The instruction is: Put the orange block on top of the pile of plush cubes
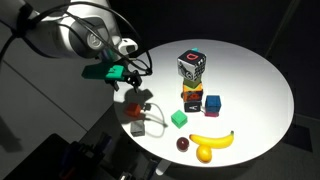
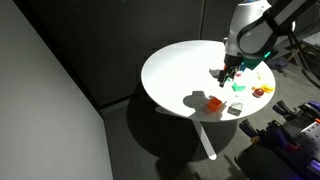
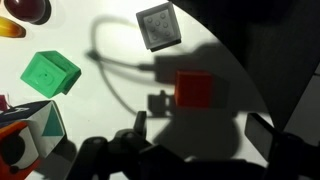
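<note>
**Exterior view:** the orange block [image 1: 137,111] is lying flat on the white table [image 1: 250,90], well apart from the pile of plush cubes [image 1: 192,68]. The green cube [image 1: 178,119] is sitting roughly between them. The gripper [image 1: 130,78] is hanging above the block.

**Exterior view:** the block [image 2: 214,103] is sitting under the gripper [image 2: 228,72]; the pile is hiding behind the arm.

**Wrist view:** the block [image 3: 195,88] is showing one face up, with no long axis and its edges nearly square to the frame, away from the pile [image 3: 25,135]. The jaws are standing apart, holding nothing.

The table [image 1: 250,80] looks smooth, matt white, the orange block [image 3: 196,88] matt, the dark red ball [image 3: 25,8] glossy.
</note>
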`<state>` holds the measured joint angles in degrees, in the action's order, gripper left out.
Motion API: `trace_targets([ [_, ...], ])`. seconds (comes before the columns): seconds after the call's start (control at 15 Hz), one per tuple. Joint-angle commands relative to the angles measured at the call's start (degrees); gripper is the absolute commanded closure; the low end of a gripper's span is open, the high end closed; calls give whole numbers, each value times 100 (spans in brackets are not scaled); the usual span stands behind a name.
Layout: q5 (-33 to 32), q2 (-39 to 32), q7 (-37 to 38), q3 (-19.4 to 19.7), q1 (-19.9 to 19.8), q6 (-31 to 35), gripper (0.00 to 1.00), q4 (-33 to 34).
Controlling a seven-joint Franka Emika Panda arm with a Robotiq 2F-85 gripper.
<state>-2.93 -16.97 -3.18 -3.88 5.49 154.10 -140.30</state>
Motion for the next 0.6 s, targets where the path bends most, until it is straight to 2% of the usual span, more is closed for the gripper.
trace_targets([
  [0.0,-81,-445,369,67,95,246,0,214],
  [0.53,-186,-1348,414,199,337,873,0,428],
])
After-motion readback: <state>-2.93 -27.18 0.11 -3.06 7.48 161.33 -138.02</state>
